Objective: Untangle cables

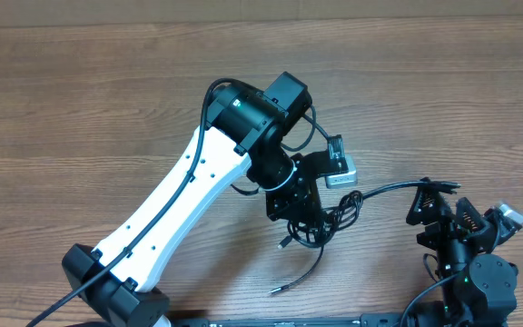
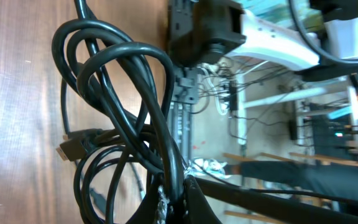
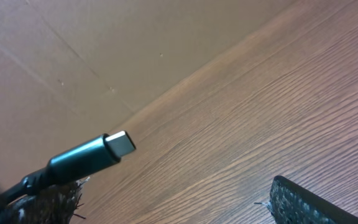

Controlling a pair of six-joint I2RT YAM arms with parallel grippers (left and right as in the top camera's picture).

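Observation:
The cables (image 1: 323,221) form a black tangle hanging above the wooden table from my left gripper (image 1: 309,207). In the left wrist view the cables (image 2: 123,112) hang in several loops, with a small plug (image 2: 68,149) at the left. The left gripper (image 2: 180,204) is shut on one strand of them. One cable (image 1: 384,190) arcs right from the tangle to my right gripper (image 1: 439,213). In the right wrist view its plug end (image 3: 114,146) lies along the left finger (image 3: 45,202). The right gripper (image 3: 173,208) stands open, its other finger (image 3: 309,202) far from the plug.
A loose cable end (image 1: 289,283) trails toward the table's front edge. The white left arm (image 1: 180,195) crosses the table's middle from the front left. A brown cardboard wall (image 3: 104,56) rises beyond the table (image 3: 260,112) in the right wrist view.

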